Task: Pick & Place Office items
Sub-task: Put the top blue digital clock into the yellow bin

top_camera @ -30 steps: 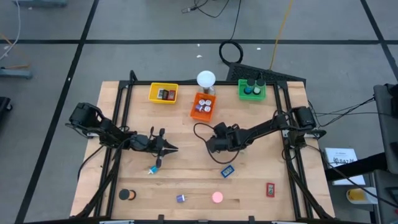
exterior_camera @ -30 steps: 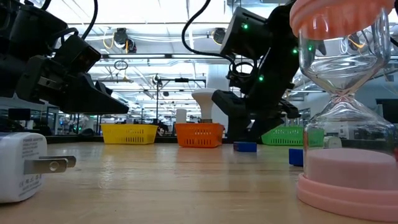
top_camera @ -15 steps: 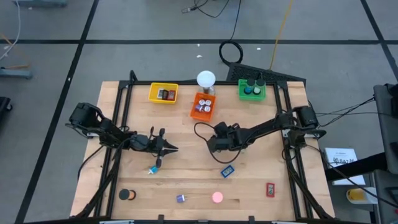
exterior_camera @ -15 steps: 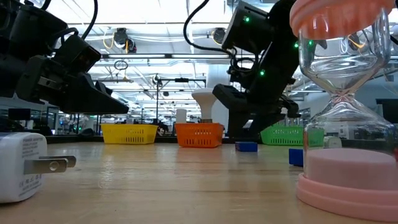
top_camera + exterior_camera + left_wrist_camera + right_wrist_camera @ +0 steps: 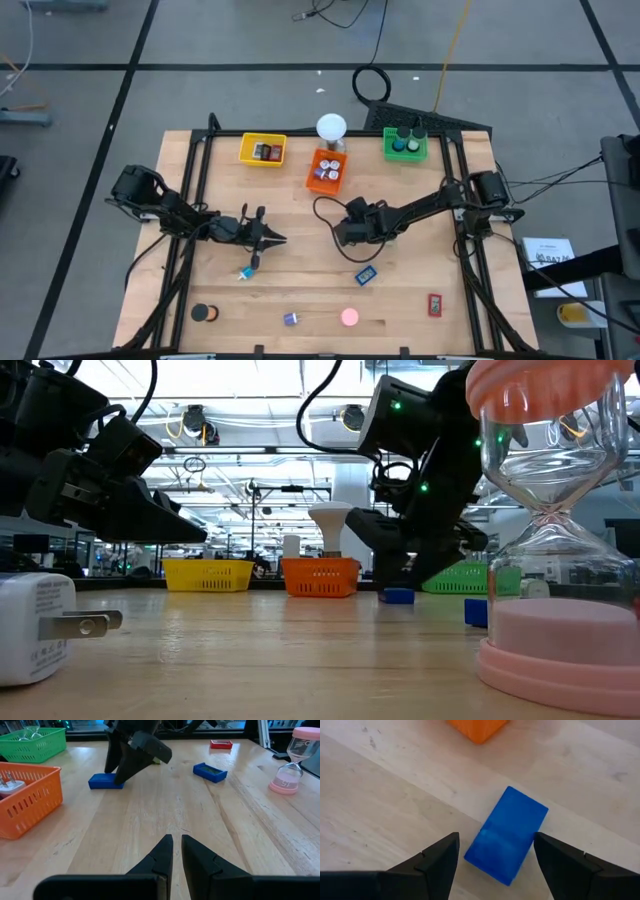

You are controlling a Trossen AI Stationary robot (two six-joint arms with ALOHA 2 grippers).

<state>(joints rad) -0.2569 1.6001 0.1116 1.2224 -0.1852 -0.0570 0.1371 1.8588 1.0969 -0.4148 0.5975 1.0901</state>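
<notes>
Where the high view looks straight down on the wooden table (image 5: pixel 300 215), the right gripper (image 5: pixel 340 236) sits near the centre with its arm running off toward three o'clock, and the left gripper (image 5: pixel 275 238) waits toward nine o'clock of it, its fingers drawn nearly together. At twelve o'clock along the far edge stand a yellow tray (image 5: pixel 262 150), an orange tray (image 5: pixel 326 171) and a green tray (image 5: pixel 404 145), with a white globe lamp (image 5: pixel 331 127) just beside the orange one. Toward six o'clock lie a blue block with a label (image 5: pixel 366 274), a red block (image 5: pixel 434 304), a pink hourglass (image 5: pixel 349 318), a black roll (image 5: pixel 204 313) and a white plug adapter (image 5: pixel 244 273). In the low view the right gripper (image 5: pixel 400 565) hangs just above a plain blue block (image 5: pixel 397 596) lying flat on the table. In the left wrist view the left arm's own fingers (image 5: pixel 162 855) stand almost closed on nothing, and ahead the right gripper (image 5: pixel 120 772) reaches down at the plain blue block (image 5: pixel 102 781). In the right wrist view the two fingers (image 5: pixel 440 857) are spread wide with the plain blue block (image 5: pixel 510 834) lying between them, untouched by either.
</notes>
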